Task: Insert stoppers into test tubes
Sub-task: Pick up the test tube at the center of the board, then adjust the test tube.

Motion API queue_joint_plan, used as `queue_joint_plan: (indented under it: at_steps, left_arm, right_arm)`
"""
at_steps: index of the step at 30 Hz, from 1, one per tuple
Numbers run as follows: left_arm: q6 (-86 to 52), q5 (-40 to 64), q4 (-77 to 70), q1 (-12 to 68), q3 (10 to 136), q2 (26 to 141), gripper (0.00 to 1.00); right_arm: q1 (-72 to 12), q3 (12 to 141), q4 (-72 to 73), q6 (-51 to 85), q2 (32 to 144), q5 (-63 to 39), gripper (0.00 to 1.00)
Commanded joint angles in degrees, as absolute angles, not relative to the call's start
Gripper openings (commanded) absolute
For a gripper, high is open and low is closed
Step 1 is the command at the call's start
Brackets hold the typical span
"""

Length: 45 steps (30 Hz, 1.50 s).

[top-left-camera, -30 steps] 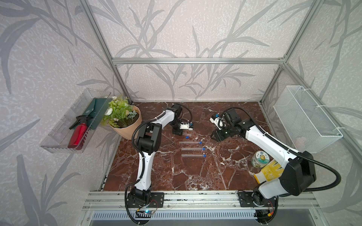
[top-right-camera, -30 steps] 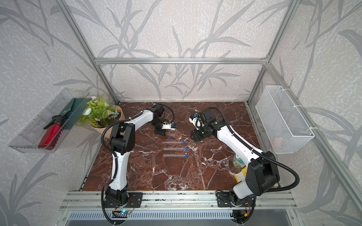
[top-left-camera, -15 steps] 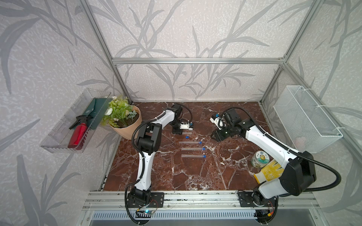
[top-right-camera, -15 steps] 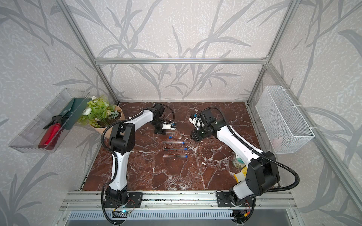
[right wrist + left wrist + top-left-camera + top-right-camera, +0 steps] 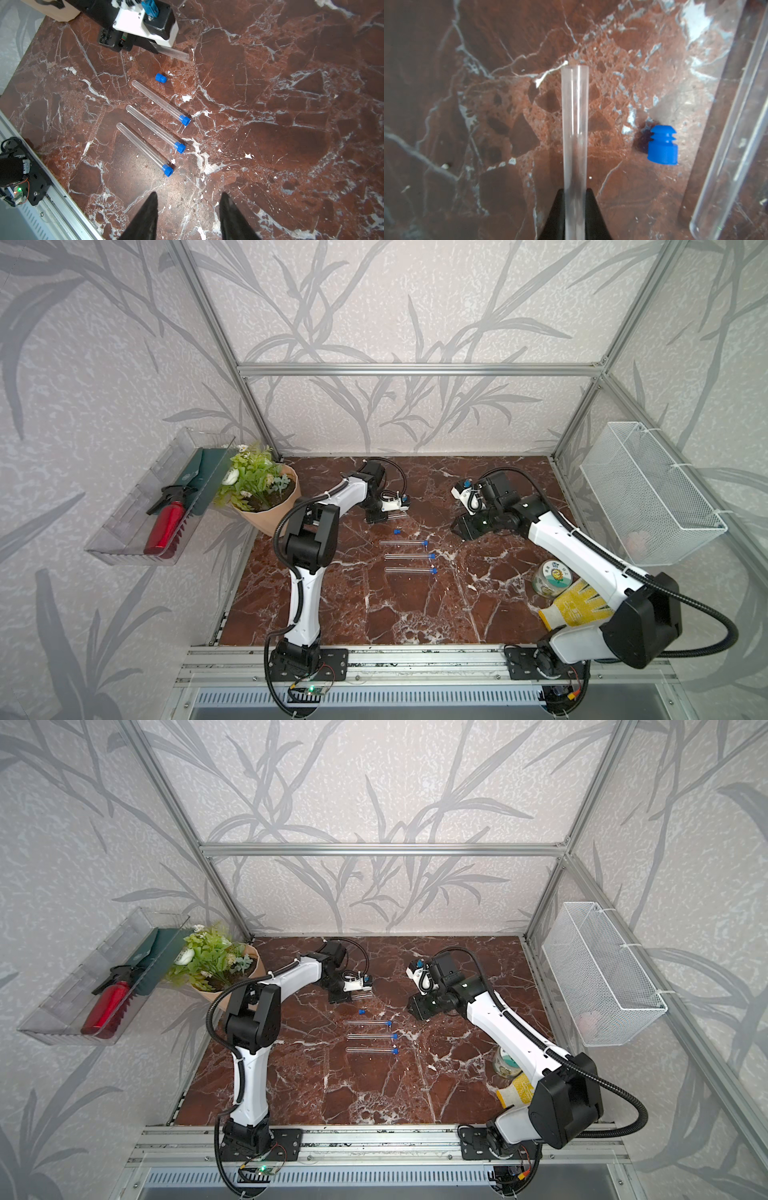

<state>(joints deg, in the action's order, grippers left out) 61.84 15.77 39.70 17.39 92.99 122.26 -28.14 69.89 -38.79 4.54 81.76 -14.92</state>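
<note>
My left gripper [image 5: 575,193] is shut on an unstoppered clear test tube [image 5: 575,124], low over the marble floor at the back; its open mouth points away from the jaws. The same tube [image 5: 176,54] sticks out of the left gripper [image 5: 153,48] in the right wrist view. A loose blue stopper [image 5: 663,146] lies on the floor beside it, also seen as the stopper [image 5: 397,532] in a top view. Three test tubes [image 5: 403,543] [image 5: 409,556] [image 5: 409,571] lie side by side, each with a blue stopper [image 5: 185,120] in its mouth. My right gripper [image 5: 188,195] is open and empty, to the right of them.
A potted plant [image 5: 266,497] stands at the back left corner. A clear wall tray [image 5: 124,531] holds a red bottle [image 5: 166,522]. A wire basket [image 5: 648,497] hangs on the right wall. A tin [image 5: 550,577] and a yellow glove [image 5: 577,608] lie at the front right.
My left gripper has closed on the unstoppered test tube. Both arms have moved slightly.
</note>
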Motion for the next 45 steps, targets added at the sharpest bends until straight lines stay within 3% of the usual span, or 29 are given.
queue_joint_plan:
  at_steps: [1, 9, 15, 19, 29, 37, 45]
  left_arm:
    - [53.78, 18.22, 34.71, 17.14, 91.53, 114.81, 0.02]
    - [40.27, 25.43, 24.20, 17.18, 78.88, 99.49, 0.00]
    - [31.65, 29.73, 16.98, 17.99, 67.16, 88.24, 0.00]
    - [30.26, 32.53, 18.28, 19.10, 63.27, 83.19, 0.00]
    - [34.77, 36.80, 19.41, 22.61, 58.66, 78.05, 0.00]
    - [36.37, 37.35, 19.25, 24.04, 58.32, 78.08, 0.00]
    - [37.24, 37.44, 19.94, 24.68, 57.75, 78.05, 0.00]
  right_arm:
    - [-28.14, 69.52, -37.98, 9.28, 79.89, -14.17, 0.49]
    - [-27.88, 72.96, -37.01, 22.73, 82.13, -22.77, 0.51]
    - [-28.27, 81.20, -41.32, 23.73, 86.93, -34.23, 0.55]
    - [-28.95, 84.35, -40.62, 25.47, 88.44, -37.61, 0.60]
    - [-30.40, 92.33, -42.38, 27.23, 96.02, -41.57, 0.61]
    - [-31.28, 96.41, -48.56, 26.16, 101.16, -40.37, 0.55]
    - [-31.71, 96.24, -48.92, 26.37, 102.04, -40.17, 0.42]
